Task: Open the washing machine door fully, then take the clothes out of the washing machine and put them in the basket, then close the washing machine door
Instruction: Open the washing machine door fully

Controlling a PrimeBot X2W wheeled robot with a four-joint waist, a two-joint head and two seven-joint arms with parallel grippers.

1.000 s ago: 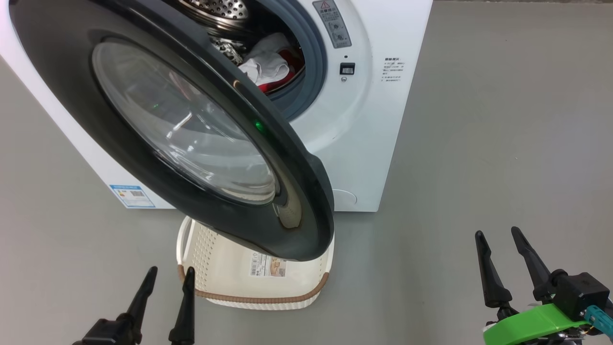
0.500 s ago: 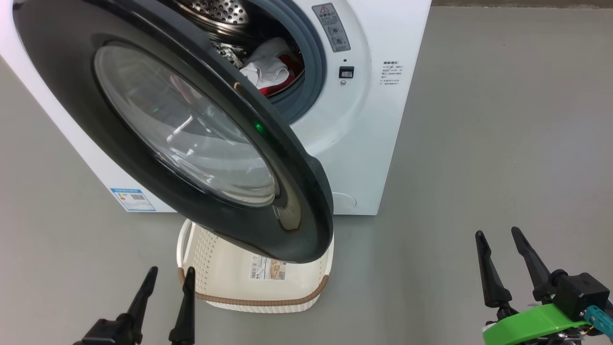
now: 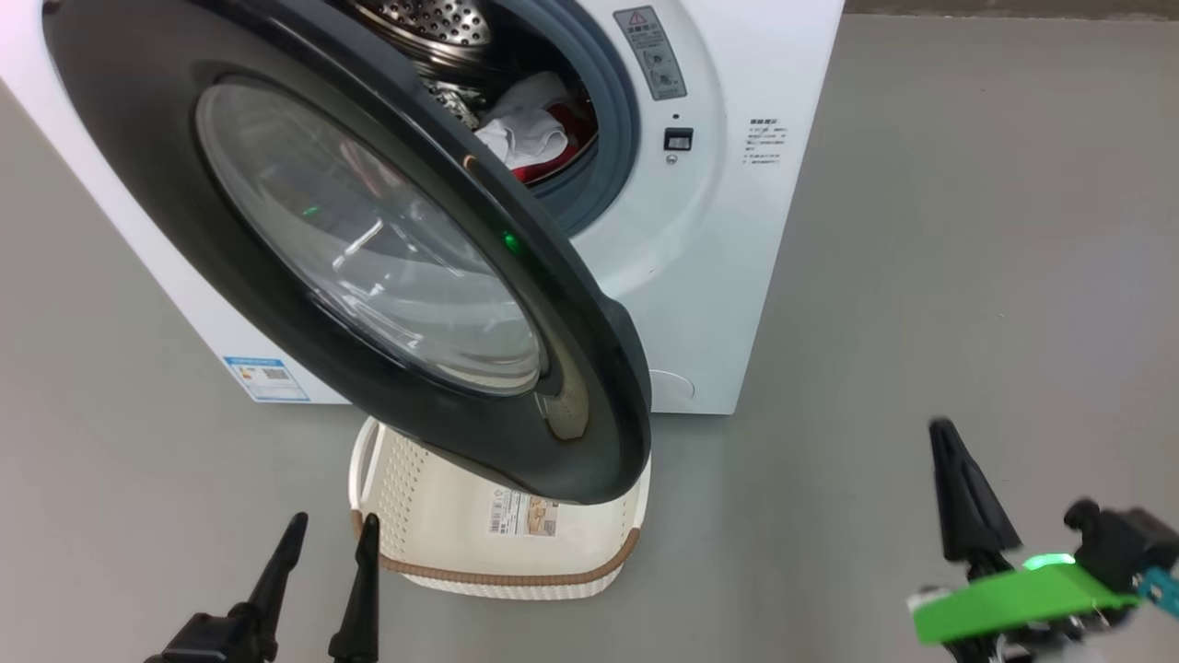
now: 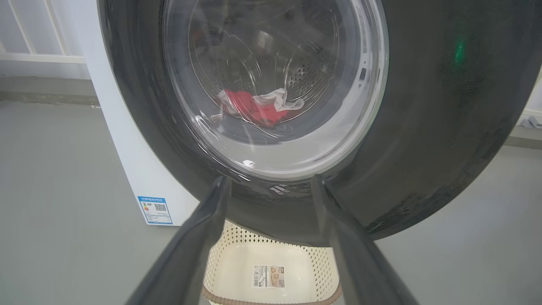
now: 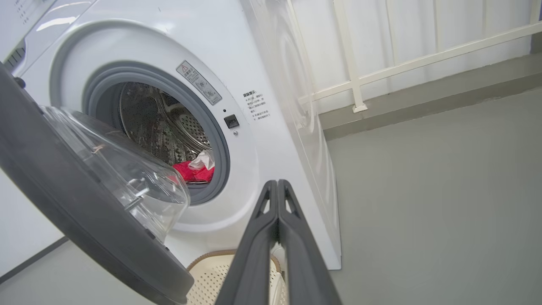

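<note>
The washing machine (image 3: 728, 239) stands on the grey floor with its door (image 3: 147, 175) partly swung out, black rim and glass bowl facing me. Red and white clothes (image 3: 534, 138) lie in the steel drum, also seen as clothes (image 5: 194, 171) past the door's edge and clothes (image 4: 258, 108) through the glass. The cream basket (image 3: 502, 575) sits on the floor under the door's lower edge, holding nothing. My left gripper (image 3: 330, 532) is open at the lower left, short of the basket. My right gripper (image 3: 944, 437) is shut on nothing at the lower right, well clear of the door.
Bare grey floor (image 3: 967, 230) spreads to the right of the machine. A white railing (image 5: 381, 72) and a low kerb run along the wall beyond it. A blue label (image 3: 265, 378) marks the machine's lower left front.
My right gripper has shut its fingers and shifted a little, blurred by motion. The camera has shifted slightly. The left gripper, door and basket stand as before.
</note>
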